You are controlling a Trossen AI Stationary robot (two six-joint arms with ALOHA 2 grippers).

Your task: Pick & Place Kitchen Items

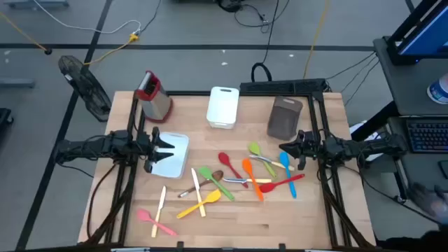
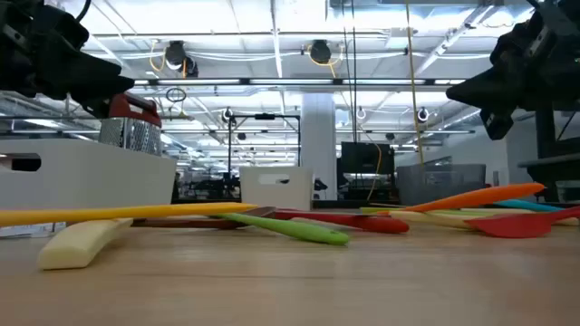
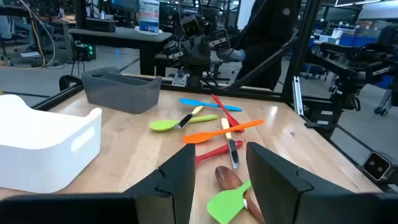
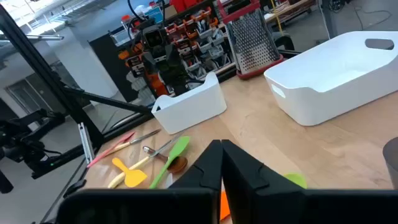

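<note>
Several kitchen items lie loose on the wooden table between the arms: a green spoon [image 1: 255, 150], a blue spatula [image 1: 287, 165], an orange spatula [image 1: 248, 172], a red spoon [image 1: 227, 161], a red spatula [image 1: 283, 184], a green spatula [image 1: 213, 179], a yellow spatula [image 1: 198, 204], a pink spatula [image 1: 153, 220] and a cream knife [image 1: 161, 200]. My left gripper [image 1: 168, 145] [image 3: 219, 180] hangs open above the shallow tray [image 1: 176, 162], holding nothing. My right gripper [image 1: 285, 148] [image 4: 222, 163] is shut and empty, raised off the table just right of the blue spatula.
A white bin [image 1: 223, 106] and a grey bin [image 1: 285, 117] stand at the far side. A metal grater with a red top [image 1: 154, 96] is at the far left. Bare wood runs along the near edge [image 1: 252, 227].
</note>
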